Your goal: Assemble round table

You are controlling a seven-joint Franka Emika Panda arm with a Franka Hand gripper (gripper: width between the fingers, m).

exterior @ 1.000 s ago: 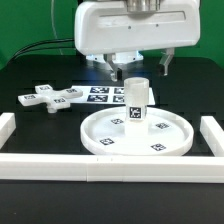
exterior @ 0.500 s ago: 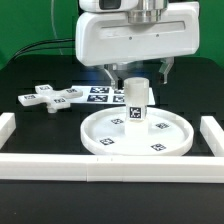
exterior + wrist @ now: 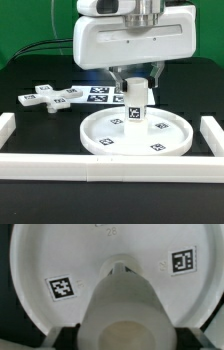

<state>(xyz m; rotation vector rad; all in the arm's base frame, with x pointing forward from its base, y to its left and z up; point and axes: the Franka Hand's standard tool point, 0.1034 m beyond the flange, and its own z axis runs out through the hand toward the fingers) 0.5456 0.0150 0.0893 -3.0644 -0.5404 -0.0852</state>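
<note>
Since the leg point(image 3: 136, 104) stands upright mid-frame on the disc point(image 3: 178, 136), the fingers point(image 3: 68, 335) flank its top, likely to twist it home; whether clenched, I cannot tell.

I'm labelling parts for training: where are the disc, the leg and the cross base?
Round disc point(image 3: 135, 154): exterior view, front rim.
Leg point(image 3: 136, 96): exterior view, upper side wall.
Cross base point(image 3: 50, 98): exterior view, centre hub.

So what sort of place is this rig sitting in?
Most likely a robotics lab test bench: a black table fenced by white border rails, a marker board fixed on it, and tagged white parts such as the round disc.
</note>
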